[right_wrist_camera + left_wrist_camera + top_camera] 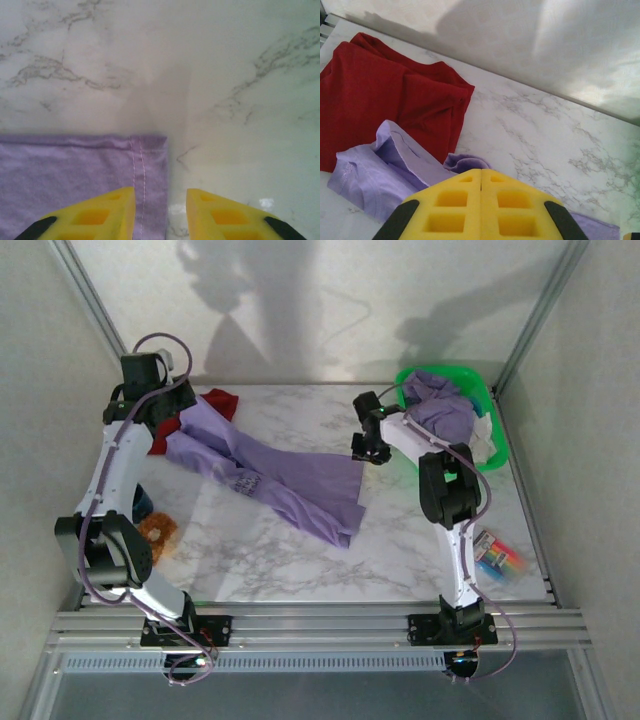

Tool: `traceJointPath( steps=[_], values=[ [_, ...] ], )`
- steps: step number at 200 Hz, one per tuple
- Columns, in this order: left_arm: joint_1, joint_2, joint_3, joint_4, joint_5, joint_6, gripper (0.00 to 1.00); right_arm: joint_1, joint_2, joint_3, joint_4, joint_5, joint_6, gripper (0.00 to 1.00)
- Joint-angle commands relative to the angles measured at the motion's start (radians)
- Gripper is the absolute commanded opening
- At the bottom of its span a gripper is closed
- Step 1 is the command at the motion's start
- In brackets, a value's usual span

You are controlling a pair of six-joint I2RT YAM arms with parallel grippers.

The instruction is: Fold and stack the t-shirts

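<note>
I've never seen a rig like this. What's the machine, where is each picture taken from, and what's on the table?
Two robot arms are bolted to a marble table. One picture looks down from above; the other two come from wrist cameras, so the yellow blocks are the arms' fingers. A lavender t-shirt lies stretched out, one end over a dark red t-shirt. A green basket holds more clothes; a brown fuzzy toy lies by the left arm. The left gripper is shut, apparently pinching that shirt. The right gripper is open at its hem corner.
</note>
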Motion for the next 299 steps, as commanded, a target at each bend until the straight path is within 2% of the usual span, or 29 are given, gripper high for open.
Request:
traceJointPath(
  steps=[1, 69, 79, 105, 135, 181, 222, 238, 258, 299],
  values=[
    [0.009, -0.004, -0.011, -0.008, 0.023, -0.003, 0.0, 0.005, 0.055, 0.091, -0.069, 0.019, -0.029, 0.32],
    [0.013, -0.007, -0.029, -0.005, 0.033, 0.0, 0.0, 0.004, 0.143, 0.157, -0.1, 0.006, -0.041, 0.31],
    [0.012, -0.006, -0.031, -0.007, 0.033, 0.002, 0.0, 0.004, 0.154, 0.162, -0.1, -0.003, -0.041, 0.26],
    [0.013, -0.008, -0.028, -0.017, 0.035, 0.006, 0.0, 0.005, 0.15, 0.171, -0.11, -0.001, -0.053, 0.01],
    [0.013, -0.021, 0.023, -0.052, 0.036, 0.013, 0.0, 0.006, -0.004, 0.136, -0.128, 0.031, -0.076, 0.0],
    [0.023, -0.102, 0.162, -0.106, 0.011, 0.007, 0.0, 0.017, -0.405, 0.081, -0.229, 0.085, -0.108, 0.0],
    [0.036, -0.132, 0.242, -0.092, 0.091, -0.036, 0.0, 0.026, -0.661, 0.049, -0.263, 0.15, -0.125, 0.0],
    [0.036, -0.109, 0.286, -0.085, 0.116, -0.049, 0.0, 0.007, -0.715, 0.043, -0.236, 0.137, -0.13, 0.0],
    [0.036, -0.052, 0.373, -0.084, 0.142, -0.068, 0.0, -0.075, -0.748, 0.037, -0.147, -0.037, -0.098, 0.0],
    [0.036, 0.092, 0.621, -0.094, 0.192, -0.127, 0.0, -0.136, -0.649, 0.246, -0.214, -0.107, -0.143, 0.0]
  ],
)
